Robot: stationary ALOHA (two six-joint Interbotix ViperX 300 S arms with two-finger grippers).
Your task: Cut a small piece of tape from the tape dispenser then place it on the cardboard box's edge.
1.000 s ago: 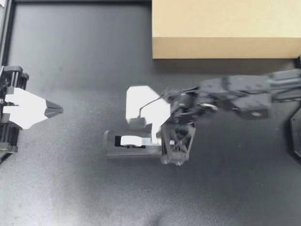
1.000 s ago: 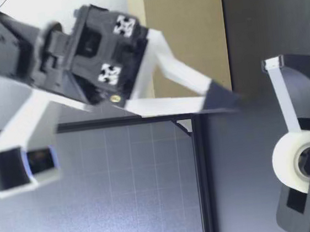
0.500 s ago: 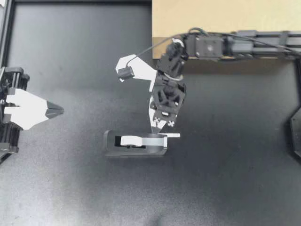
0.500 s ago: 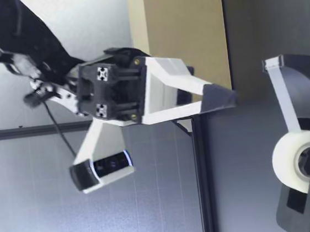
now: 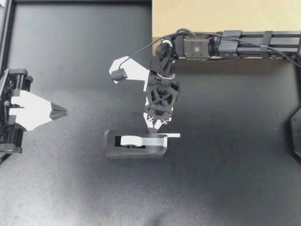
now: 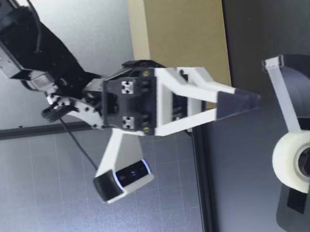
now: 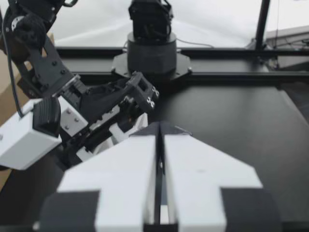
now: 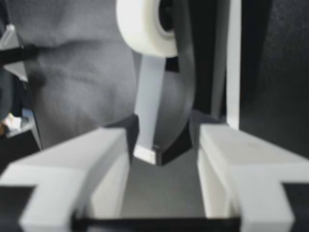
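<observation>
Right arm (image 5: 244, 40) lowered, one dispenser (image 5: 136, 145), one box (image 5: 225, 16)

No legible text, numbers or brands, only patterned square markers (image 6: 128, 86) on right end effector (image 5: 155, 127)

1. Top view: the cardboard box (image 5: 225, 14) runs off the frame, my right arm (image 5: 244, 44) covering part of its near edge.
2. The right claw (image 5: 156, 128) overhangs the tape dispenser (image 5: 136, 149); whether it touches the tape cannot be told.
3. Right wrist view: the tape roll (image 8: 145, 26) is cut off, the fingers (image 8: 72, 169) blurred.
4. Low view: the tape dispenser's base runs out of frame.
</observation>
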